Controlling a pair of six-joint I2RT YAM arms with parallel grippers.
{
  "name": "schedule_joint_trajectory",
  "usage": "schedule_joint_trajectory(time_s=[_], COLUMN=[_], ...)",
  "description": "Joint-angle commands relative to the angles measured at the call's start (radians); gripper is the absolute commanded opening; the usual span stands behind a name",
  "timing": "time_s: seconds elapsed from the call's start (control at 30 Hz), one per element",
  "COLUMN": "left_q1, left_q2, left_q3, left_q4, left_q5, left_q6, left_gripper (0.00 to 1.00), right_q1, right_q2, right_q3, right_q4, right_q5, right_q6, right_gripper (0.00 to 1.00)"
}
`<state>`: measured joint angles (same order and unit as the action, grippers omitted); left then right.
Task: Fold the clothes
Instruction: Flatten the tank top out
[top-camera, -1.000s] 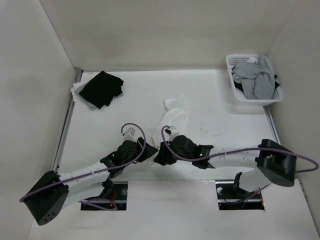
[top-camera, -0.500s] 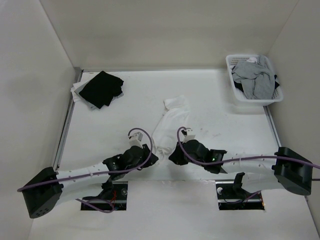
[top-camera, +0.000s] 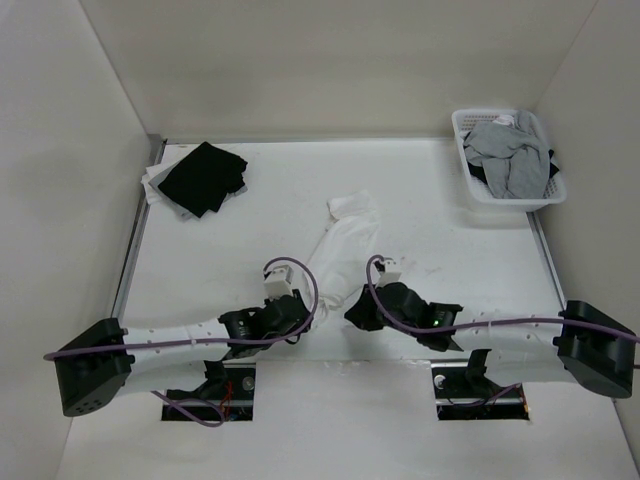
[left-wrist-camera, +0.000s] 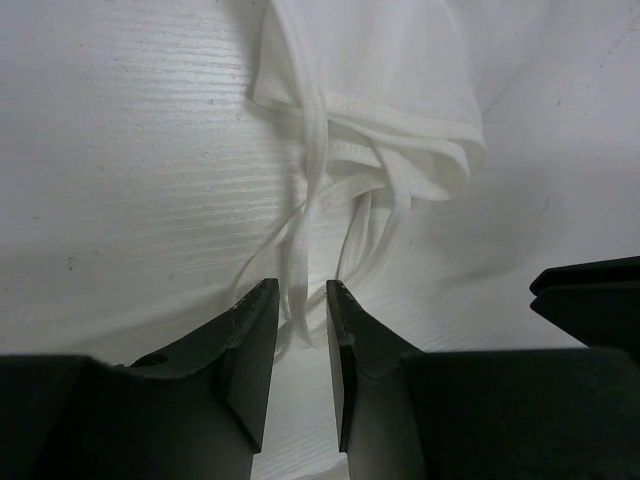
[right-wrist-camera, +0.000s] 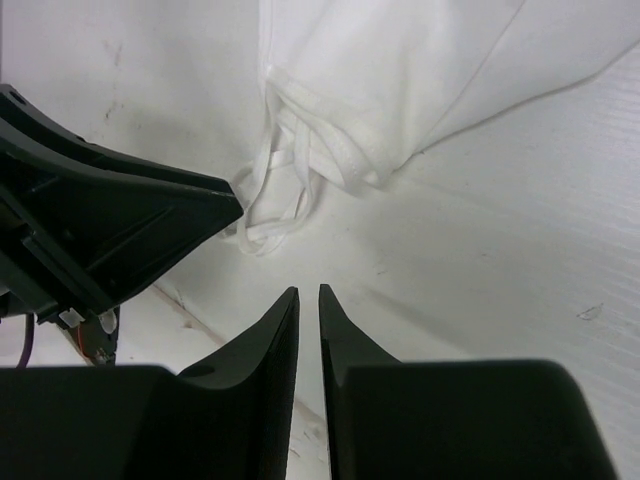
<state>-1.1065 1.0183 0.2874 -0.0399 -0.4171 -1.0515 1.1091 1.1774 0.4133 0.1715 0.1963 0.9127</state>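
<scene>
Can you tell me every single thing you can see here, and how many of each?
white garment: one, white, middle of the table, stretched long, thin straps at its near end.
black garment: one, black, far left corner.
basket: one, white plastic, far right corner.
grey garments: a heap, count unclear, grey, in the basket.
table: one, white.
cables: two, purple, one along each arm.
left gripper: one, black, jaws part open at the garment's straps.
right gripper: one, black, jaws nearly together, nothing between them, beside the straps.
</scene>
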Motion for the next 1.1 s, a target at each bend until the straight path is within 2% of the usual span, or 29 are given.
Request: schedule_joint_trajectory(time_s=[0.0,0.23,0.33,0.47,0.6,0.7,0.83,1.07], left_q1=[-0.009,-0.052,-0.062,-0.056,-0.026,0.024,0.145,0.368], left_q2=[0.014,0.132,0.154,0.099,-0.013,-0.111,-0.197,-0.222], left_q3=[0.045,0.075,0.093,0.13,0.185,0.206,0.197,0.136], left_q4=[-0.022,0.0,-0.009,-0.037,-0.074,-0.064,-0.054,0.104], left_q5=[-0.063,-0.043,-0.038,-0.028,-0.02,-0.006,0.037,0.247], left_q6=[0.008,0.013,0.013,0.01,0.018,0.027,0.027,-0.004], left_gripper=[0.24,0.24,0.19,0.09,0.07,0.07,0.07,0.07], right_q1=[-0.013,-0.03,-0.041,-0.053,-0.053,-0.024,0.033,0.149], right_q2=[-0.027,-0.047,-0.051,-0.03,0.031,0.094,0.166,0.28], right_q3=[-0.014,-0.018,-0.018,-0.025,-0.007,0.027,0.077,0.193], right_q4=[0.048,0.059,0.065,0.077,0.077,0.077,0.077,0.079], right_q5=[0.025,0.025,0.025,0.035,0.048,0.057,0.09,0.236], right_q6=[0.006,-0.009,-0.017,-0.015,-0.006,0.0,0.032,0.126], right_gripper=[0.18,0.19,0.22,0.32,0.33,0.31,0.3,0.4])
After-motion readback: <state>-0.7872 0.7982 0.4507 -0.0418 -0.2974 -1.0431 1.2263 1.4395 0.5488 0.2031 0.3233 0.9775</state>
